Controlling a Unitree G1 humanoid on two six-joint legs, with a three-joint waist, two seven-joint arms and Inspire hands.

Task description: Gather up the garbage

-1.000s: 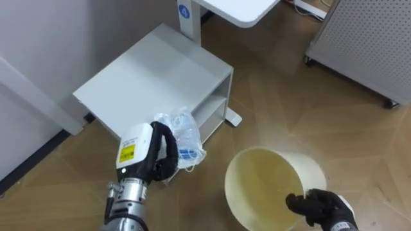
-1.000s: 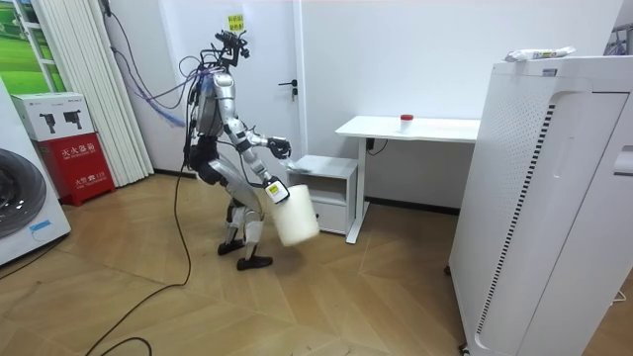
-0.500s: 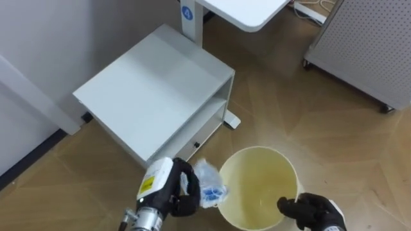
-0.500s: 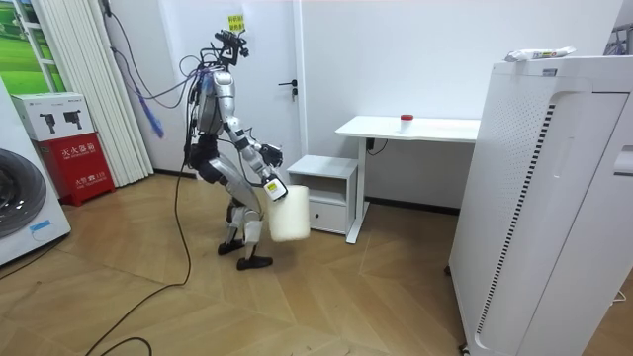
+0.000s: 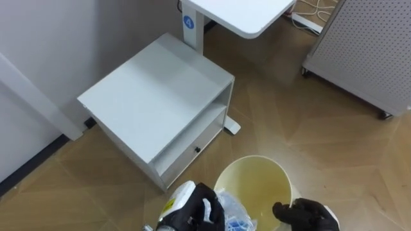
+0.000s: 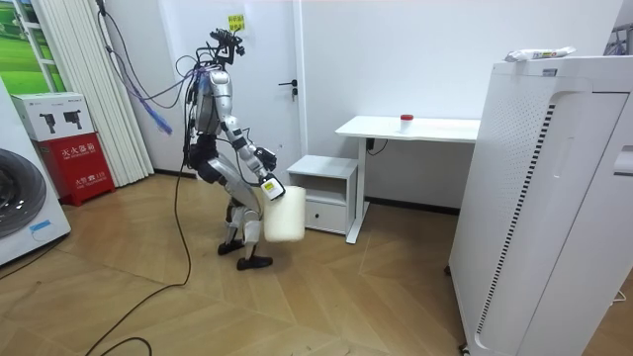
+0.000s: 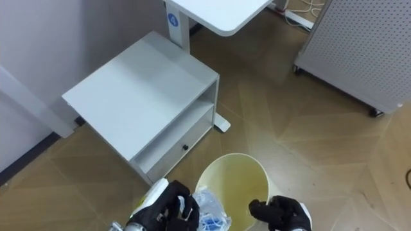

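Beside the white cabinet (image 5: 154, 90), your left hand (image 5: 192, 208) is curled round the clear plastic bag (image 5: 234, 215), holding it at the yellow bin (image 5: 257, 186) rim; your right hand (image 5: 305, 215) grips the opposite rim.

The mouth of the bin (image 5: 257, 186) is open from above over its far half. Its near rim is crowded by 2 things: the left robot hand (image 5: 192, 212) clutching a crumpled plastic bag (image 5: 234, 215), and the right robot hand (image 5: 305, 217) gripping the rim. A white cabinet (image 5: 157, 96) stands just beyond, the table (image 5: 247, 13) behind it. A perforated panel (image 5: 366, 51) walls the right. The floor (image 5: 321, 147) between is free.
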